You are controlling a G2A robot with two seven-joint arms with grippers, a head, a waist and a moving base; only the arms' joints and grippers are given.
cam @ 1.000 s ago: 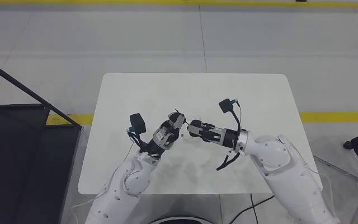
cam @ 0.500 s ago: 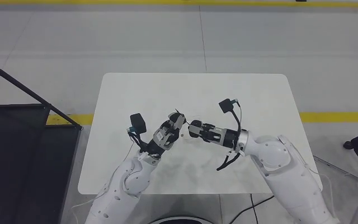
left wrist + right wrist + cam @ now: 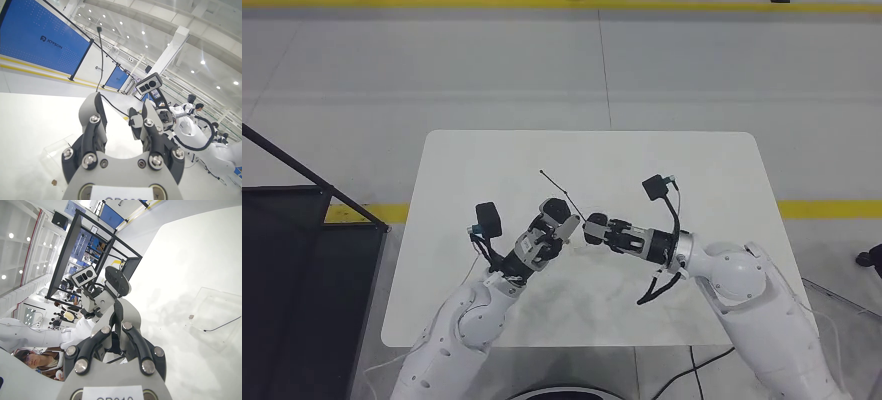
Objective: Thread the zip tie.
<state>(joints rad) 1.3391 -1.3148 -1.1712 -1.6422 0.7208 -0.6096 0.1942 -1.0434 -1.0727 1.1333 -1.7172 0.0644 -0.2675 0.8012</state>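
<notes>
Both arms bent inward, left gripper (image 3: 121, 108) spread open facing right gripper (image 3: 117, 303), pinched closed on zip tie (image 3: 101, 56), tips near.

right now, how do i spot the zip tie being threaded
Over the white table's middle, find the right end effector. It pinches a thin black plastic zip tie that juts into the air, whereas the spare black tie lies flat on a clear tray.

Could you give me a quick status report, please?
Left gripper open. Right gripper shut on zip tie, its head end jutting past a left finger. Spare tie on tray, apart.
</notes>
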